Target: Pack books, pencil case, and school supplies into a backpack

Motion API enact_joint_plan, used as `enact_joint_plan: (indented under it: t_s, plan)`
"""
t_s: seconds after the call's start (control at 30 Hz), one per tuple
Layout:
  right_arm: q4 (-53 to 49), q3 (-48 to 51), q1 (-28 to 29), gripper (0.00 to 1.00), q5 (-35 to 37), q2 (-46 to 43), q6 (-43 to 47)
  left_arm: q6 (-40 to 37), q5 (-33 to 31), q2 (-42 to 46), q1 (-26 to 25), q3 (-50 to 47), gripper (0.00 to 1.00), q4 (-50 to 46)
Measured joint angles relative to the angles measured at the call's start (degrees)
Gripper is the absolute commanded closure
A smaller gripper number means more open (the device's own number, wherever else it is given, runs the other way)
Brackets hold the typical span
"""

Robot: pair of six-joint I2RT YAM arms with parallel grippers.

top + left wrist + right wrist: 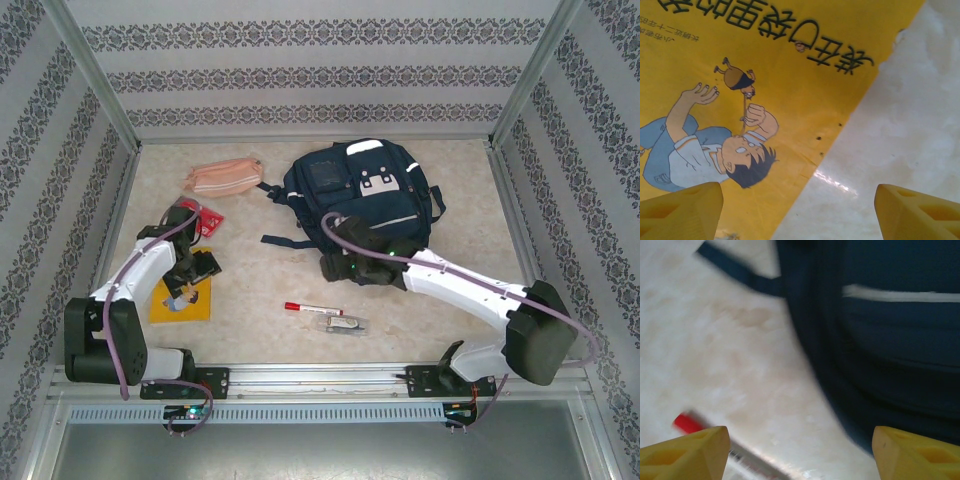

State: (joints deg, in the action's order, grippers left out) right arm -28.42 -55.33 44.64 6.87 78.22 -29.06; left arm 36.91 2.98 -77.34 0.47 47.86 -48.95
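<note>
Step in hand, as judged: right gripper going to the backpack, to take hold of it or open it. Thin yellow-orange softcover book (185,300), flat at 8 o'clock on the pale mottled table (270,275). Above its 12 o'clock edge, the left gripper (195,268), jaws spread wide, nothing between them. At 1 o'clock, the large navy-blue fabric backpack (365,190), its opening not discernible. At its 7 o'clock corner, the right gripper (335,265), likewise spread and empty.

Next move, probably: right gripper to the backpack's right side, the left one staying above the book lying flush with the table; backpack opening needed first.

Around:
- long salmon-pink fabric pencil case (225,177) at 11 o'clock
- small red flat packet (208,220) just beyond the left gripper
- slim white marker pen with red cap (310,308) and clear-wrapped greyish item (343,323) at 6 o'clock, side by side

Possible hindrance: dark strap (285,240) trailing between book and backpack.
</note>
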Motion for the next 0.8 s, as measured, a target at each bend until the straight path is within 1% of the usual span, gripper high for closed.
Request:
enact_joint_plan:
  t_s: [0.1, 0.17, 0.23, 0.27, 0.3, 0.37, 0.4, 0.43, 0.53, 0.63, 0.77, 0.8]
  plan:
    - [0.0, 1.4, -6.2, 0.27, 0.2, -3.1, -3.9, 0.0, -0.7, -1.9, 0.0, -2.5, 0.21, 1.4]
    - [-0.2, 2.2, -9.4, 0.28, -0.2, -4.7, -4.9, 0.0, -0.3, -3.6, 0.0, -3.8, 0.21, 2.4]
    - [-0.7, 2.2, -13.2, 0.31, -1.4, -5.0, -5.5, 0.0, 0.6, -3.8, 0.0, -4.9, 0.21, 3.7]
    - [-1.3, 2.2, -15.8, 0.34, -2.3, -4.8, -6.5, 0.0, 1.0, -3.6, 0.0, -4.9, 0.21, 3.8]
    - [-2.1, 2.2, -18.8, 0.34, -3.6, -4.4, -7.8, -0.2, 2.0, -3.3, 0.1, -4.7, 0.20, 4.0]
    - [-4.3, 2.2, -25.3, 0.34, -6.5, -3.6, -12.8, -0.7, 3.2, -2.3, 0.0, -4.1, 0.19, 4.0]
    - [-5.2, 2.2, -28.1, 0.35, -7.8, -3.3, -15.7, -1.0, 3.4, -1.3, 0.0, -3.7, 0.19, 4.0]
    - [-5.7, 2.3, -29.7, 0.38, -9.0, -3.3, -18.4, -1.2, 3.3, -0.4, 0.0, -3.3, 0.19, 4.0]
    - [-3.7, 2.8, -30.5, 0.46, -12.5, -3.3, -26.7, -2.0, 2.4, 2.7, 0.0, -3.1, 0.18, 4.2]
    - [-0.2, 3.2, -30.6, 0.48, -15.0, -2.2, -32.9, -2.2, 1.1, 2.6, 0.0, -3.1, 0.18, 4.2]
    - [4.7, 3.2, -30.7, 0.46, -16.8, 3.6, -39.3, -2.2, 0.2, 0.7, 0.0, -4.3, 0.18, 5.3]
    - [5.7, 3.2, -30.7, 0.48, -17.0, 5.4, -40.5, -2.2, 0.2, 0.2, 0.0, -4.8, 0.18, 5.4]
